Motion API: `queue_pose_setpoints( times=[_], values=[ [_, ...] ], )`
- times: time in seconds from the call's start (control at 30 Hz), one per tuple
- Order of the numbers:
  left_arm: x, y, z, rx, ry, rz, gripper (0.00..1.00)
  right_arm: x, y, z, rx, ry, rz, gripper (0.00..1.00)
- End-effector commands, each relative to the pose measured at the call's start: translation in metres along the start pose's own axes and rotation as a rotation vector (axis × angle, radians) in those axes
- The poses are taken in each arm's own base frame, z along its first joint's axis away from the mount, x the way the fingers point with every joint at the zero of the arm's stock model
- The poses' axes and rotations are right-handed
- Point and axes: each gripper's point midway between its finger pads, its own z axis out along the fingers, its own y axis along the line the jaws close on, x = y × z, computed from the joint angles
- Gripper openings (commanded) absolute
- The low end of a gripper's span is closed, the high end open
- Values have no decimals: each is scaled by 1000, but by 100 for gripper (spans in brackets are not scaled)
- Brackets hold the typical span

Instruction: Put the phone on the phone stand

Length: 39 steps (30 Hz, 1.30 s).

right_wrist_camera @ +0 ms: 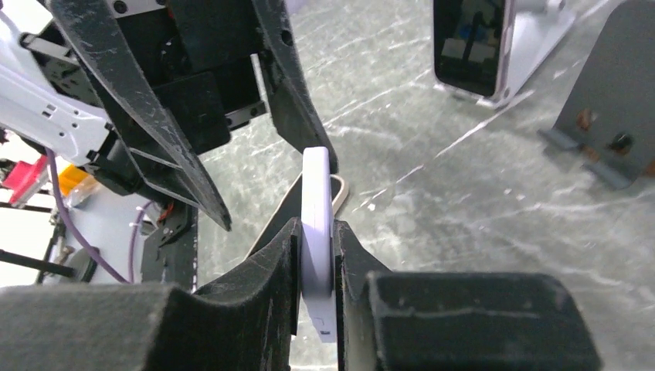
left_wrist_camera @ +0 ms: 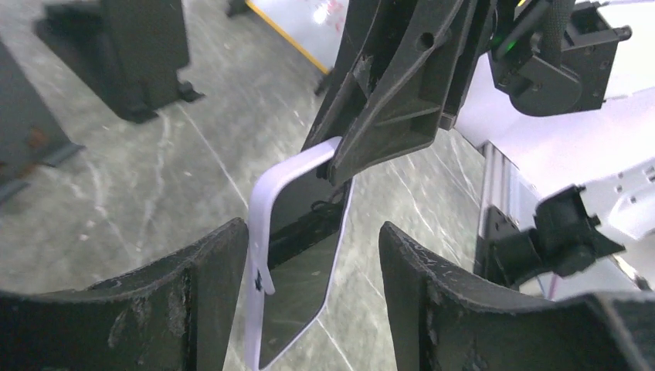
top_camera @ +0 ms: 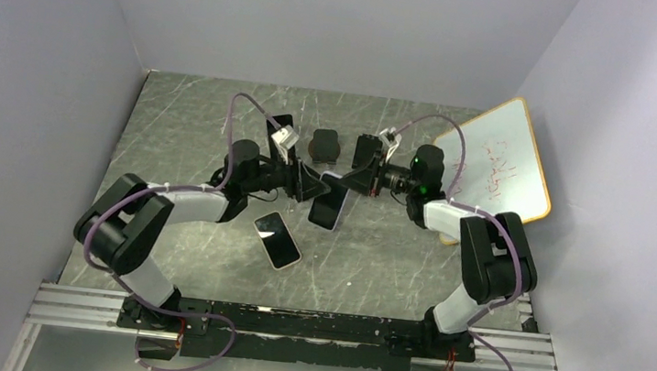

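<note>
Closest to the lens, right wrist view: right fingers [right_wrist_camera: 287, 255] pinched tight on the thin white edge of the phone [right_wrist_camera: 317, 185], held edge-up in the air over the tabletop [right_wrist_camera: 463, 232]. Opposite, left fingers [left_wrist_camera: 232, 263] parted, standing either side of the same phone's upper left edge; clear gap on one side, near-contact on the other, no grip there by the look of it.

From above: held mid-scene between both arms, tilted, off the tabletop, supported by the right side alone.

Progress, as a judgement: pickup done, placing not yet done. Dark, empty phone stand [top_camera: 325, 146] just beyond on the far side, near the phone but apart from it. Left to do: draw the left fingers clear, carry to the stand, seat the lower edge in the cradle, let go.

Also present: second phone [top_camera: 278, 239] flat on the tabletop nearer the bases; third phone [right_wrist_camera: 467, 42] propped on a white stand [right_wrist_camera: 533, 39] at far left of centre; whiteboard [top_camera: 498, 162] at far right.
</note>
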Motion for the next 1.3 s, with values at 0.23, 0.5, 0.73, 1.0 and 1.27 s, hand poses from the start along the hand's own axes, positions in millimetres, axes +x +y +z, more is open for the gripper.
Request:
queue_pose_setpoints(
  times=[0.23,0.5,0.73,1.0,1.27],
  values=[
    [-38,30,-21,-297,-135,48,67,-61,-32,-19,-13,-84,-103,0],
    [-25,32,-20,-282,-117,1,67,-96,-68,-30,36,-97,-176,0],
    [-20,32,-18,-273,-96,-5,67,-124,-87,-33,7,-102,-229,0],
    [-13,35,-15,-264,-69,-8,67,-148,-117,-38,18,-56,-272,0],
    [-4,39,-9,-249,-42,-28,67,-154,-137,-34,15,1,-288,0]
  ],
)
